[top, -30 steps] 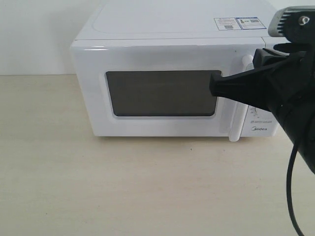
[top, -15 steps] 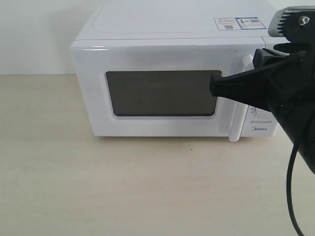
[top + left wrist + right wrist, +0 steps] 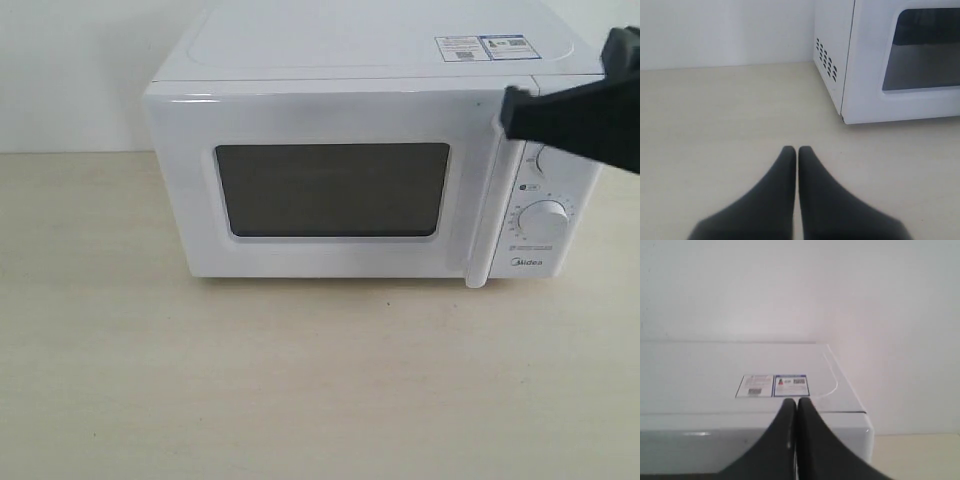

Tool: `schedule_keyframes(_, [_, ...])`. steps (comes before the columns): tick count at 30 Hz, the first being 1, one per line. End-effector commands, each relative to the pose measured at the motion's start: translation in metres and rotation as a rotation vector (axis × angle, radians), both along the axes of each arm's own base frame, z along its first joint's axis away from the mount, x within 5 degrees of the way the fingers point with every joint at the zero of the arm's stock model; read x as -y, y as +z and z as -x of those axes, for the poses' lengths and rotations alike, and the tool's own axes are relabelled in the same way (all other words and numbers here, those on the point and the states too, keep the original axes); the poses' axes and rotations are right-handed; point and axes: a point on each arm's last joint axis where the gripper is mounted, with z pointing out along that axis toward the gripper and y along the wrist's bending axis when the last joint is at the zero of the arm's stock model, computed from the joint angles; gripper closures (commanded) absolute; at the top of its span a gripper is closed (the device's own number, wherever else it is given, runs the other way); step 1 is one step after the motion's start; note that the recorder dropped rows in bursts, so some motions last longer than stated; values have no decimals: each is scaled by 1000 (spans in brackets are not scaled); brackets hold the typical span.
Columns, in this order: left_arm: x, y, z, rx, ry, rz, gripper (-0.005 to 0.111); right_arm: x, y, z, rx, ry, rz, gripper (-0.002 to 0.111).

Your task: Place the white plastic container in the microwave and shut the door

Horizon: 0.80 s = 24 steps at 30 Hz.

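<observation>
White boxy microwave [image 3: 350, 60]: dark-windowed white door [image 3: 320, 115] found closed; black right gripper [image 3: 510, 113] pinched together, empty, held by its upper right; black left gripper [image 3: 797, 151] likewise.

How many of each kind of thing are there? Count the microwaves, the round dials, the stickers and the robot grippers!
Microwave: 1
Dials: 2, the lower dial and the upper dial, mostly hidden behind the right gripper
Stickers: 2, the white sticker and the blue-edged sticker
Grippers: 2, the right gripper and the left gripper
Total: 7
</observation>
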Motion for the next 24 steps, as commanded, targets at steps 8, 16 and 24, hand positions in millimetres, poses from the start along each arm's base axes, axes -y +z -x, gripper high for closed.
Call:
schedule_keyframes(8, [0,-1,0,-1,3,-9,103,91,45,65,123,181,-409,108])
schedule_keyframes(16, [0,-1,0,-1,3,-9,103,117,18,116,295,106,-539,108])
schedule_keyframes(24, [0,-1,0,-1,3,-9,103,120,-15,134,346,62,-530,108])
